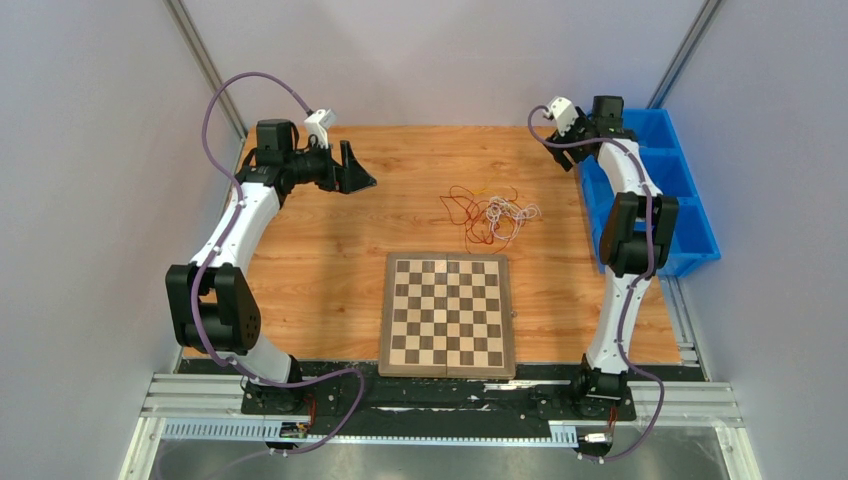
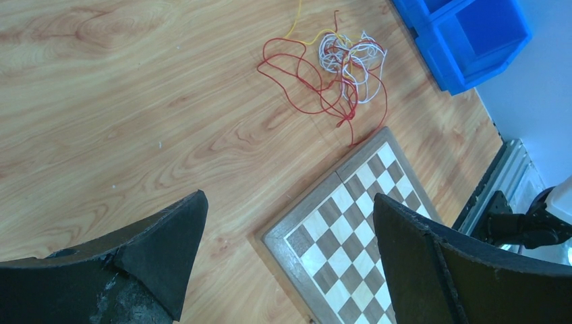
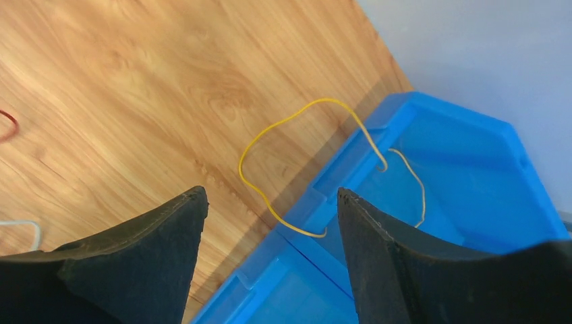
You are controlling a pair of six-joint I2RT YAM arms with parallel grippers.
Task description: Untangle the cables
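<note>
The cables (image 1: 490, 212) lie as a small tangle of thin red, white and yellow wire on the wooden table, just beyond the chessboard; in the left wrist view the cables (image 2: 340, 64) are far ahead of the fingers. One yellow cable (image 3: 297, 121) lies apart, looped over the blue bin's rim with one end inside the bin. My left gripper (image 2: 290, 202) is open and empty, raised at the far left (image 1: 357, 170). My right gripper (image 3: 270, 196) is open above the bin's edge at the far right (image 1: 583, 148), with nothing between its fingers; the yellow cable is just beyond its tips.
A chessboard (image 1: 447, 312) lies at the table's near middle, its corner (image 2: 297, 236) well ahead of the left fingers. A blue bin with compartments (image 1: 690, 190) stands along the right edge, close under the right gripper (image 3: 472, 148). Grey walls enclose the table.
</note>
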